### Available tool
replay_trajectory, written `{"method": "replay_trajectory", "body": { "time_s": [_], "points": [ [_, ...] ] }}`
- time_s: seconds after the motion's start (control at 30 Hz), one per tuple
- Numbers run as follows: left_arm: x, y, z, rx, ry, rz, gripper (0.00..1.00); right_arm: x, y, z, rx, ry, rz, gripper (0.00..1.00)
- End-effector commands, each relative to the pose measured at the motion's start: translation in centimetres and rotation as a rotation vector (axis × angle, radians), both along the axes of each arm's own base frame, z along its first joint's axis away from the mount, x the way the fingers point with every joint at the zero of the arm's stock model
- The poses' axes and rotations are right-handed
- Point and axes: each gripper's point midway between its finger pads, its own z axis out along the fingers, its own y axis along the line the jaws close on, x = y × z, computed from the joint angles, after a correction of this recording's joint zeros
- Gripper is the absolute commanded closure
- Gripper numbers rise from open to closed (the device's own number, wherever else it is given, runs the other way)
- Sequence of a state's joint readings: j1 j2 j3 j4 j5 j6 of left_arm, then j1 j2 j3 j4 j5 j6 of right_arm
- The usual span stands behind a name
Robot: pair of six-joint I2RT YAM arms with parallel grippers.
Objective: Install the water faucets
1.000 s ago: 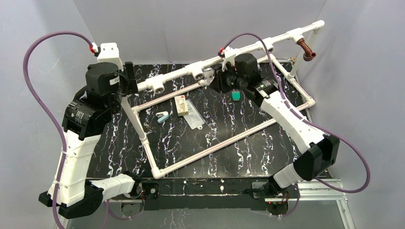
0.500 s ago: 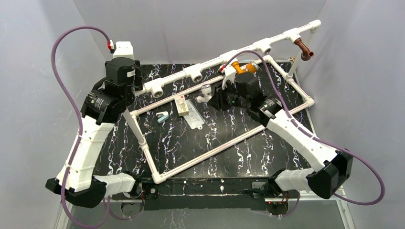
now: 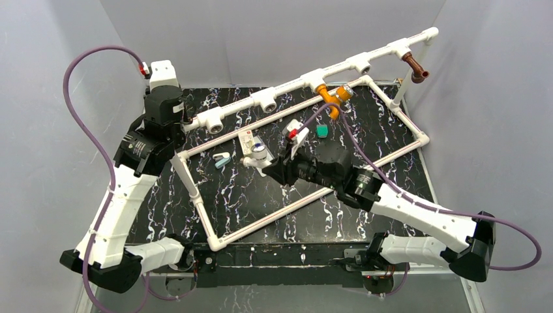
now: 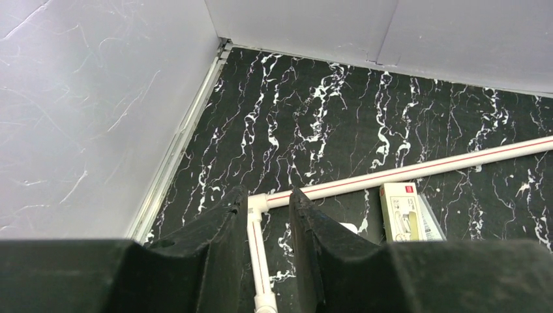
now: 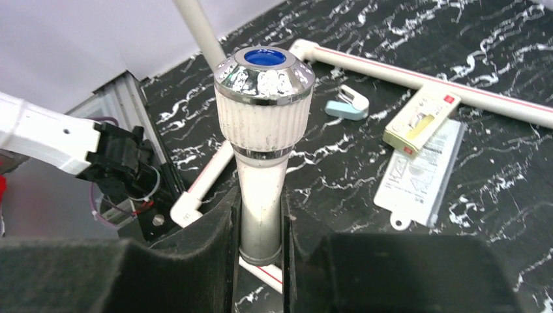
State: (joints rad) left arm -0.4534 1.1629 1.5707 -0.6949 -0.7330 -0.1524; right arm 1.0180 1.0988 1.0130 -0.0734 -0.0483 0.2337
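white faucet (image 5: 264, 124): sticking straight out of the right gripper (image 5: 259, 202), which is squeezing its stem.
empty pipe hole (image 3: 267, 102): sitting just above the faucet, toward the top middle of the overhead view.
left gripper (image 4: 264, 195): hanging nearly closed, holding nothing.

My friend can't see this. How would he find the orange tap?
Find the long white pipe slanting across the back of the black table. At its middle fitting sits the orange tap. The pipe's other tap is reddish-brown, near the right end, and the white tap is in the right gripper.
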Motion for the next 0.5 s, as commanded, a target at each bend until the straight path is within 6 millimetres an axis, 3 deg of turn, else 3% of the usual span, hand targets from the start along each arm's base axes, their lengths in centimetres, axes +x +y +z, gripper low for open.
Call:
{"method": "replay_trajectory", "body": {
  "time_s": [0.0,0.2,0.47],
  "points": [
    [-1.5,0.7,-6.2,0.108,0.240,-0.013,0.73,-0.1,0.5,6.0,0.210,-0.163,-0.091,0.99],
    [-0.5,1.5,-6.7,0.093,0.225,0.031,0.75,-1.0,1.3,7.8,0.279,-0.213,-0.100,0.99],
    [1.1,1.1,-6.9,0.047,0.178,0.042,0.79,-2.1,2.8,9.9,0.344,-0.261,-0.089,0.99]
  ]
}}
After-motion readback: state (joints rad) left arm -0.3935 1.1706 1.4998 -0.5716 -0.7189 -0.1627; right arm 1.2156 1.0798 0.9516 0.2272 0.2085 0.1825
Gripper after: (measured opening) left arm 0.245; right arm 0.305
